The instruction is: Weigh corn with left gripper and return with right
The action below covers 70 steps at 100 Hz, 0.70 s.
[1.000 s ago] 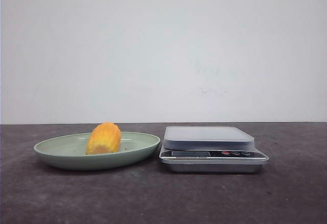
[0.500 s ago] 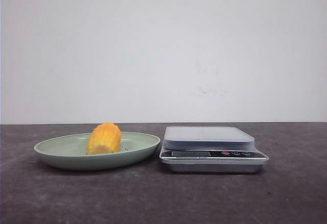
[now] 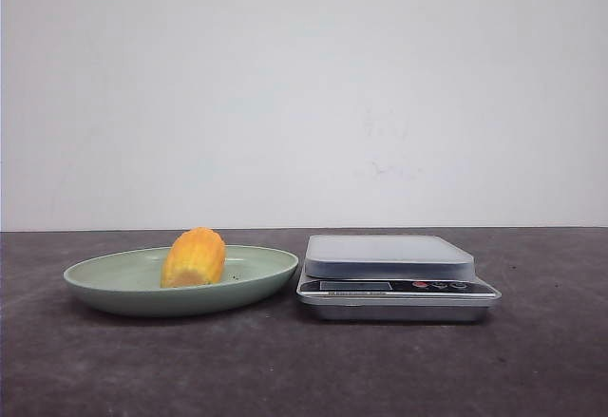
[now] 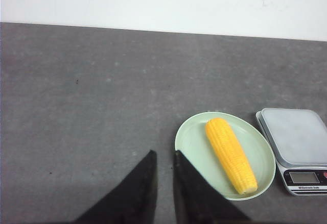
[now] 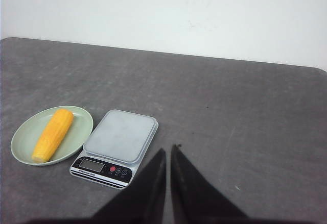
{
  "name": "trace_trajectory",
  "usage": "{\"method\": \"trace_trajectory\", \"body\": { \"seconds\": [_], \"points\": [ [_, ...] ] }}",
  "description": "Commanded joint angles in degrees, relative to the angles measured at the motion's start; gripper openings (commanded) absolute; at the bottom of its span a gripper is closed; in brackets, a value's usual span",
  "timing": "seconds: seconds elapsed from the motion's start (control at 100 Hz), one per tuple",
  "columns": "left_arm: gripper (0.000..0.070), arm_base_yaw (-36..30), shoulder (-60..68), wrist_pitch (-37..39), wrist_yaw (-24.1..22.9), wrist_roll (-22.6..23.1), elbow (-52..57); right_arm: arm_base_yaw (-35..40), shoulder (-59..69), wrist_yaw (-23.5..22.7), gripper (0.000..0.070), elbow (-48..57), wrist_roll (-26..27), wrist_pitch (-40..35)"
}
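- Corn [image 4: 230,155] lies on the plate [image 4: 190,141], just beside the scale [image 5: 120,134], apart from my fingers.
- My left fingers [image 4: 162,164] and right fingers [image 5: 168,156] are nearly closed, holding nothing.

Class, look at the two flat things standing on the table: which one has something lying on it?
The green plate, left of the scale. The corn lies in it, while the scale's grey weighing platform is bare.
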Motion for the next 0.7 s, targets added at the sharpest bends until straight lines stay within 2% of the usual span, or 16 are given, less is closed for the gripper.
{"method": "trace_trajectory", "body": {
  "seconds": [0.0, 0.46, 0.56, 0.69],
  "points": [
    [0.0011, -0.6, 0.2, 0.4, -0.1, 0.8, 0.7, 0.3, 0.2, 0.0, 0.0007, 0.7, 0.6, 1.1],
    [0.0011, 0.7, -0.8, 0.4, -0.4, 0.8, 0.7, 0.3, 0.2, 0.0, 0.0007, 0.7, 0.6, 1.2],
    [0.0011, 5.7, -0.9, 0.6, -0.4, 0.9, 0.7, 0.3, 0.2, 0.0, 0.0007, 0.7, 0.6, 1.2],
    [0.0011, 17.7, -0.9, 1.0, -0.4, 0.6, 0.1, 0.3, 0.2, 0.0, 0.0007, 0.7, 0.6, 1.2]
  ]
}}
